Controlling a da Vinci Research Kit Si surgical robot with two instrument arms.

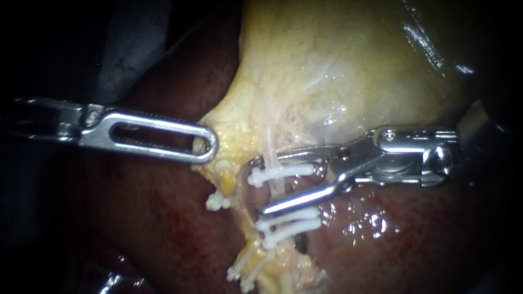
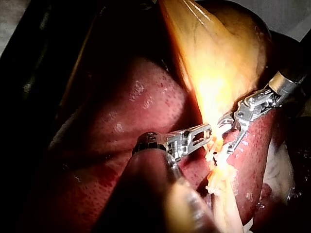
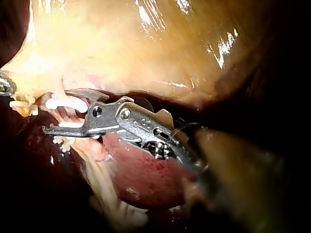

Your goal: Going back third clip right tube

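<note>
left instrument (image 1: 210, 146) clamped on the gallbladder (image 1: 327, 71) edge. right instrument (image 1: 260, 185) jaws apart, straddling the right tube (image 1: 277, 188) with a white clip (image 1: 280, 173) between them.

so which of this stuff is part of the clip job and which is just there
In the job: right instrument, jaws open; top clip between them; right tube.
Just there: left instrument; left tube's clip; liver; gallbladder.

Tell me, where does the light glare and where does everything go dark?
Endoscope view: glare streaks the gallbladder and speckles the liver; edges go dark. Left wrist view: the gallbladder is washed out; the shaft of the left instrument lies in shadow. Right wrist view: glare streaks the gallbladder; the shaft of the right instrument is dark.
</note>
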